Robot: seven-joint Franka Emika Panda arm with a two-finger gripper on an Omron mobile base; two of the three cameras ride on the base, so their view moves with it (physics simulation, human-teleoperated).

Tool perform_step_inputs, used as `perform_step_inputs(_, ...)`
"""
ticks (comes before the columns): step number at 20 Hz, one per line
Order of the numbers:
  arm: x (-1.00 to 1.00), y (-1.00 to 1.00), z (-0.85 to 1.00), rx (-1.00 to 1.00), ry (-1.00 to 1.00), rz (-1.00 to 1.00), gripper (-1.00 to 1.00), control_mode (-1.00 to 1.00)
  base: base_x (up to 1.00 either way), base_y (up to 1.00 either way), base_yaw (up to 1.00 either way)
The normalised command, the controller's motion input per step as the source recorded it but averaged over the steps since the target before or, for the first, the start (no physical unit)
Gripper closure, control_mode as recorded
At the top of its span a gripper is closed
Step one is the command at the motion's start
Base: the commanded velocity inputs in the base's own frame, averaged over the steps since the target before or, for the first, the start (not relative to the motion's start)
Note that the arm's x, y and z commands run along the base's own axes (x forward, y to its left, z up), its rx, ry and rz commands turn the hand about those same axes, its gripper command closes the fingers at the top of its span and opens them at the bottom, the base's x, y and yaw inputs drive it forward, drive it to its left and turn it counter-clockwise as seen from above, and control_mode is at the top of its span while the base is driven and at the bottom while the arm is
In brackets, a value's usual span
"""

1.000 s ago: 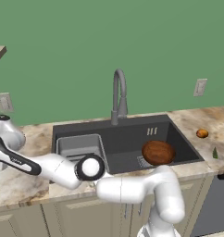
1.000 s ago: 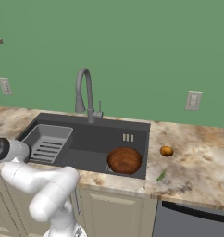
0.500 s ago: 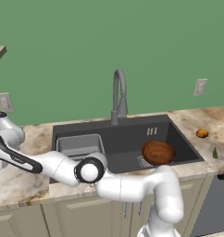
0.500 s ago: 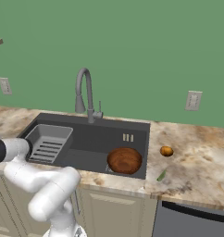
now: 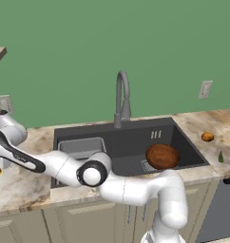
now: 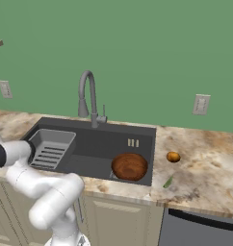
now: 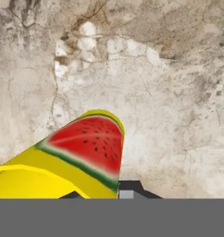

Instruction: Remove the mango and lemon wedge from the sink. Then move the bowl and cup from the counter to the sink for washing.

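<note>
**Mia:** Since the big tabletop [image 5: 22,190] has the cup [image 7: 63,162] way out at its left end, is that a long trip to the sink [image 5: 136,142]?

**Ben:** Yes. The arm is stretched far to the left. It has to swing the cup all the way across, and I think the cup could bump the sink edge or the faucet [image 5: 121,95] on the way.

**Mia:** What is in the sink now?

**Ben:** The brown bowl [image 5: 162,155] sits in the right part. The grey tray [image 5: 81,146] is in the left part. If the cup drops from too high, it could hit the bowl hard or bounce.

**Mia:** Are the jaws holding the cup?

**Ben:** The jaws are squeezed almost all the way together. In the hand view the yellow cup with the watermelon picture is right at the finger tips. I think they pinch its thin wall, but I cannot see the pinch well.

**Mia:** Is that a weak hold?

**Ben:** It could be. A pinch on just the wall can let the cup twist or slip out when the arm lifts it fast.

**Mia:** And the little things?

**Ben:** The mango [image 5: 207,136] and the lemon wedge [image 5: 220,156] lie on the tabletop right of the sink. They are out of the way, so they look safe.
</note>
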Motion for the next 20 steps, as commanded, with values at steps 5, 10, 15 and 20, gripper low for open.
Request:
perform_step_inputs(5, 0.03, -0.16, 0.19, -0.08, 0.12, -0.02, 1.0, -1.0, 0.0, 0.0, 0.0)
perform_step_inputs(10, 0.02, -0.18, 0.18, -0.07, 0.14, -0.04, 1.0, -1.0, 0.0, 0.0, 0.0)
perform_step_inputs(15, 0.02, -0.19, 0.2, -0.06, 0.06, -0.05, 1.0, -1.0, 0.0, 0.0, 0.0)
perform_step_inputs(20, 0.0, -0.19, 0.22, -0.07, 0.05, -0.07, 1.0, -1.0, 0.0, 0.0, 0.0)
